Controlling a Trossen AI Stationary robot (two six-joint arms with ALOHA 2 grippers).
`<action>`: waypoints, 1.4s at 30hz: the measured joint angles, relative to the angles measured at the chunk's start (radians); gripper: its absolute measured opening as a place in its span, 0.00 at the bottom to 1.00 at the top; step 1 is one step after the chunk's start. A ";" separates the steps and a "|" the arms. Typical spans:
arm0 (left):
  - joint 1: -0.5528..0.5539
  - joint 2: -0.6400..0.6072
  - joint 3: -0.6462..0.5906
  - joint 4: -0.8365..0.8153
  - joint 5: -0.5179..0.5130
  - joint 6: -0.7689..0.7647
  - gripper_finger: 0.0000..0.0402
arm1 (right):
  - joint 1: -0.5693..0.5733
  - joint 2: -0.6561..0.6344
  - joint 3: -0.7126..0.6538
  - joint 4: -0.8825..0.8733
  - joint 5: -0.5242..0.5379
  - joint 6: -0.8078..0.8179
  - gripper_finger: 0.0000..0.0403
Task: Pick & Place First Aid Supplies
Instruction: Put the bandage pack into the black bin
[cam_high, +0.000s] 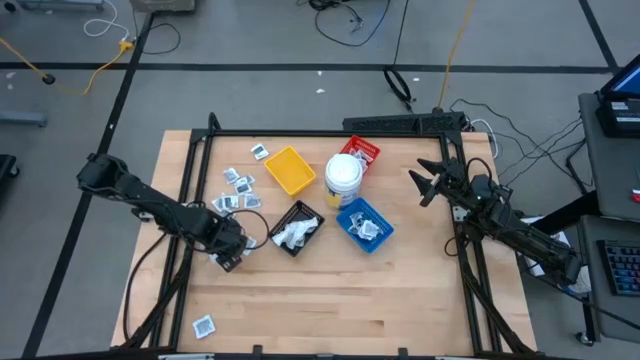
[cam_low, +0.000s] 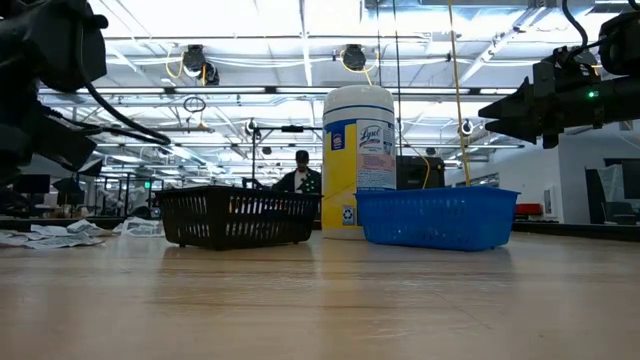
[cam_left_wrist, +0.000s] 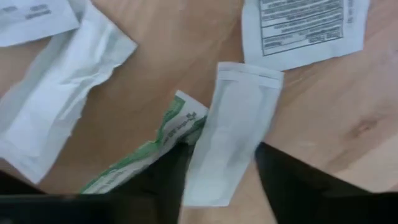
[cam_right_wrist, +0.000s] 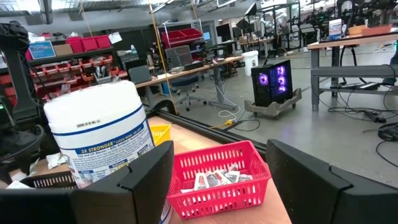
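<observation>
First aid supplies (cam_high: 238, 187), small white packets, lie scattered on the wooden table (cam_high: 400, 280) beside the black tray (cam_high: 297, 228). On that side the left gripper (cam_left_wrist: 217, 177) is low over them, its fingers (cam_left_wrist: 158, 180) partly open on either side of one long pale strip (cam_left_wrist: 230, 130) without clamping it; its arm stretches low across the table. Past the black tray, beyond the blue tray (cam_high: 365, 224) and white tub (cam_high: 343, 176), the right gripper (cam_high: 428, 183) hangs raised, open and empty, facing the red tray (cam_right_wrist: 217, 174).
</observation>
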 joint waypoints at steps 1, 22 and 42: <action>0.000 0.000 -0.001 -0.002 0.000 0.006 0.44 | 0.000 0.000 0.000 0.000 0.000 0.000 0.63; 0.034 -0.127 0.109 -0.173 -0.005 0.040 0.01 | 0.000 0.000 0.000 0.000 0.000 0.000 0.63; 0.107 -0.075 0.347 -0.360 0.048 0.123 0.00 | 0.000 0.000 0.000 0.000 0.000 0.000 0.63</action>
